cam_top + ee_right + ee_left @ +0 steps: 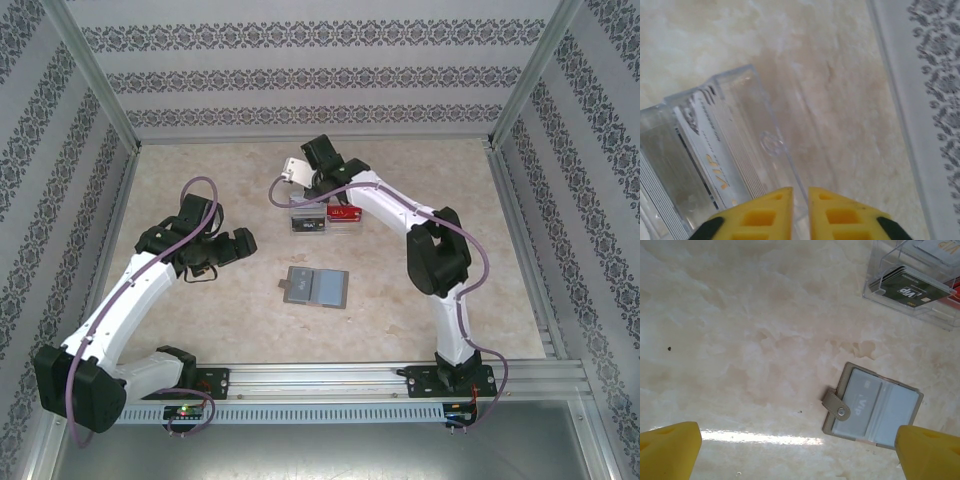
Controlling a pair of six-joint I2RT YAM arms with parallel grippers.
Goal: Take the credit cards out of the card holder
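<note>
Right jaws near clear box (771,144)

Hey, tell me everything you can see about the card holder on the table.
The card holder is a small flat bifold lying open, pockets up, on the table. Its rim looks greyish-tan, perhaps leather; both pockets are pale blue-grey. A short strap with a metal snap juts from one side. The pocket beside it shows "VIP" lettering, apparently a card. It lies apart from the clear box. Only the table touches it.
</note>
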